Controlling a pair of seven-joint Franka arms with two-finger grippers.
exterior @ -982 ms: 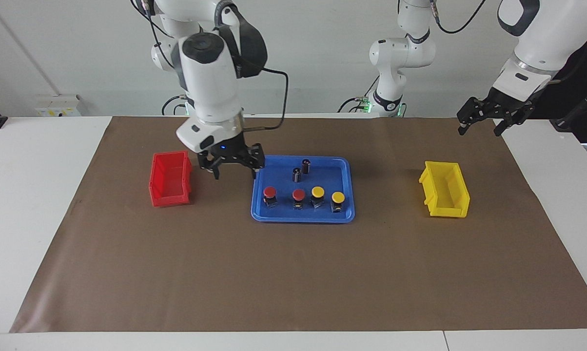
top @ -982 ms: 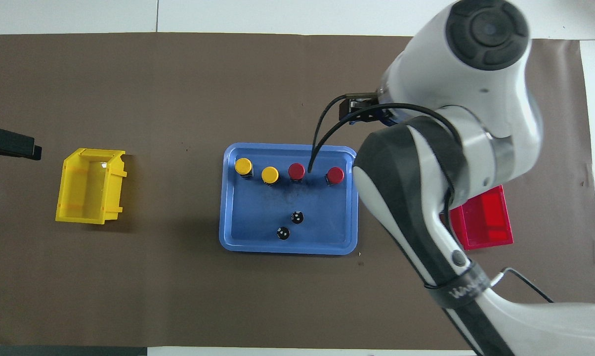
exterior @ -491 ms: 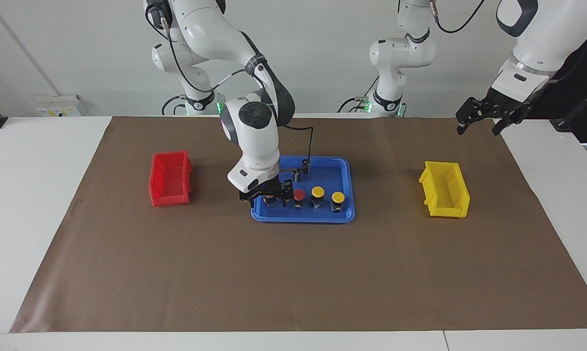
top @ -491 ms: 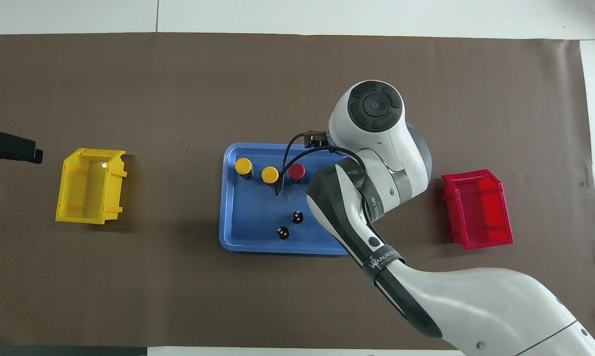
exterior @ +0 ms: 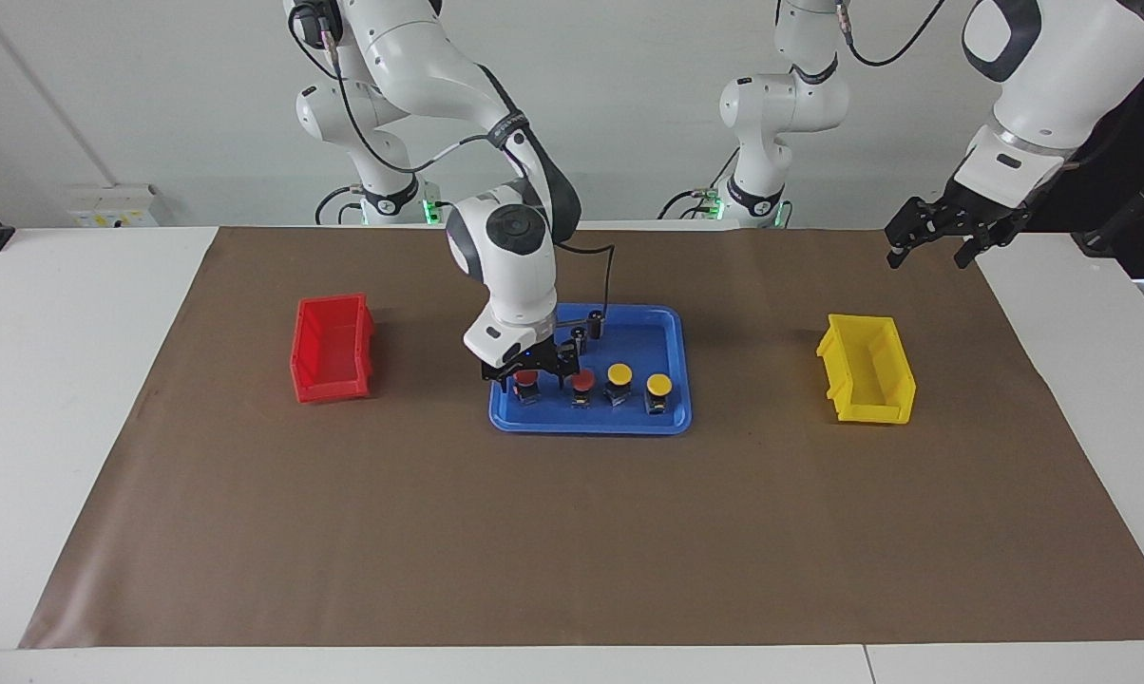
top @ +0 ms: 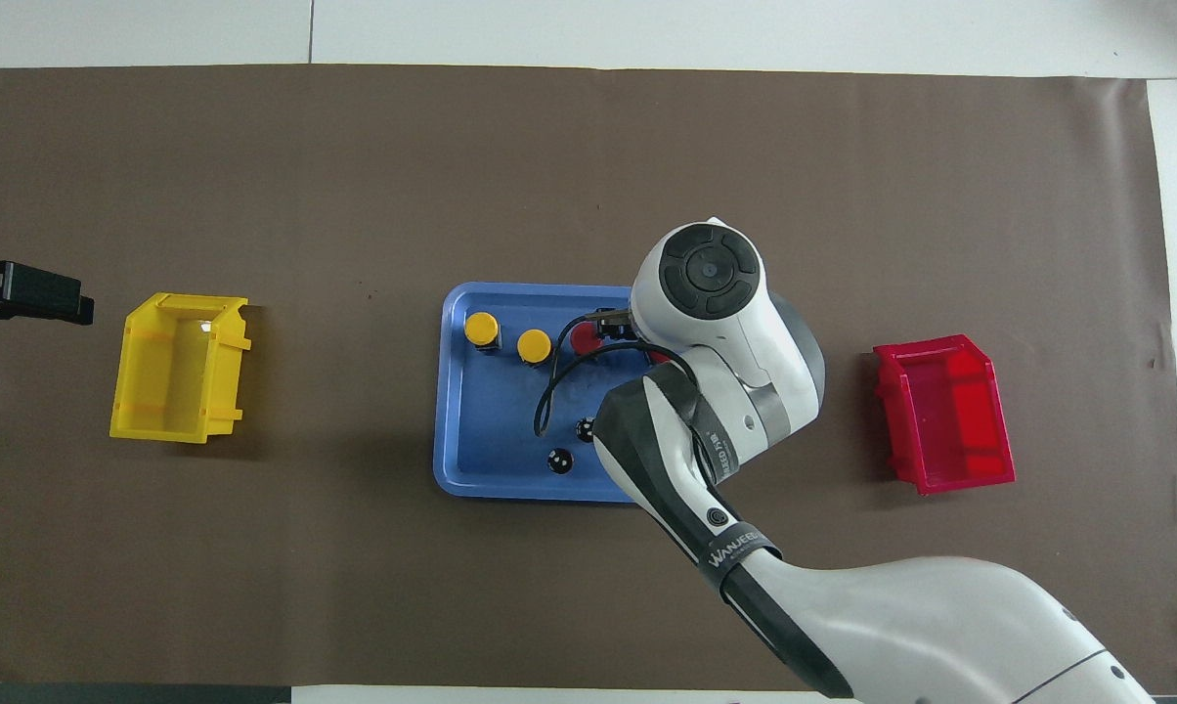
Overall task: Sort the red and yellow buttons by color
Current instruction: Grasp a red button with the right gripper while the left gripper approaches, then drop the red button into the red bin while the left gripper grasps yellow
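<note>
Four buttons stand in a row in the blue tray (exterior: 629, 419). My right gripper (exterior: 528, 384) is down over the red button (exterior: 527, 377) at the row's end toward the red bin, open, one finger on each side of its cap. Beside it stand the second red button (exterior: 582, 380) and two yellow buttons (exterior: 619, 372) (exterior: 659, 383). From overhead the right arm hides the gripper and the end red button; the yellow caps (top: 482, 328) (top: 534, 344) and part of a red cap (top: 582, 338) show. My left gripper (exterior: 924, 249) waits open in the air over the mat's side edge.
Two small dark cylinders (exterior: 596, 323) (exterior: 579, 338) stand in the tray, nearer to the robots than the buttons. A red bin (exterior: 332, 348) sits toward the right arm's end and a yellow bin (exterior: 867, 370) toward the left arm's end, both on the brown mat.
My right gripper came from beside the red bin over to the tray and dropped down around the end red button. The left gripper has barely shifted.
</note>
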